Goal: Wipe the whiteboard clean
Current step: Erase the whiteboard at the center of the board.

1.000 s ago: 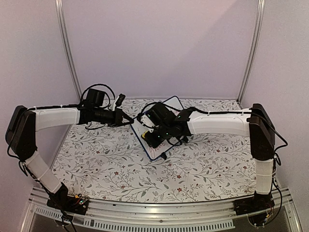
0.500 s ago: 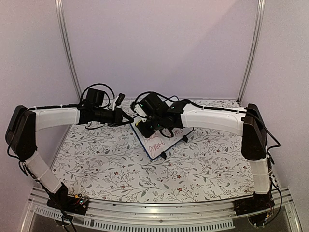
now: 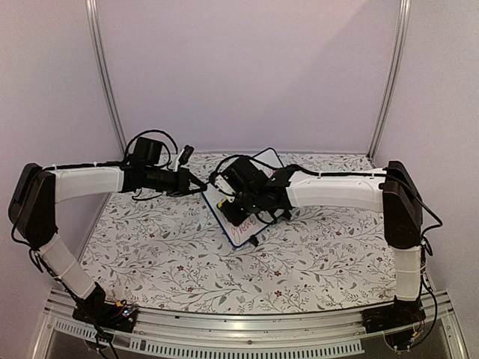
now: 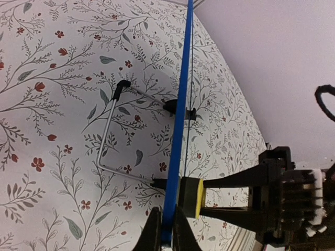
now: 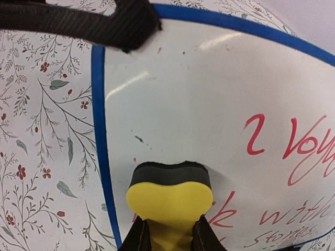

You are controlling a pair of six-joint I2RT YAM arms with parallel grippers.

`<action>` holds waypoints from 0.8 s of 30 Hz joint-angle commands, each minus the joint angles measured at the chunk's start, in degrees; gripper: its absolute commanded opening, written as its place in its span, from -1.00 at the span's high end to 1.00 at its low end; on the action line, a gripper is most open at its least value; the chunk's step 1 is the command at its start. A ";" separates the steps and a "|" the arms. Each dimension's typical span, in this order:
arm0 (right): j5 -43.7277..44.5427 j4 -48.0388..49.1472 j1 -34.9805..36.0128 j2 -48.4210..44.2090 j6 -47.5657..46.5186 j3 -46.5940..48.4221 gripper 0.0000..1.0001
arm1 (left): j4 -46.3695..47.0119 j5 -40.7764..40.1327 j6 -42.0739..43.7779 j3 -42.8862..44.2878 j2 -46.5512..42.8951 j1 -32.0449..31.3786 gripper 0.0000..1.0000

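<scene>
Right now my right end effector (image 5: 167,238) is pinching the yellow sponge (image 5: 170,201), whose dark face is pressed flat on the board (image 5: 209,94) near its left edge. My left end effector (image 4: 166,232) is clamped on the board's blue frame at a corner, steadying it. The board stands tilted on its wire foot on the flowered counter (image 4: 52,130), toward the back, between the arms. I'd call the job partly done: the area above the sponge is white apart from a few specks, while red handwriting remains to the right and below. I can read "2", then "Voy" cut off by the view's edge, and "with" underneath; the bottom line is too cramped to read.
</scene>
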 commanded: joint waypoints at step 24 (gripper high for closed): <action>-2.17 -0.30 -4.72 -0.66 5.34 2.03 0.59 | 1.10 1.66 -1.27 1.36 -0.78 -0.12 0.90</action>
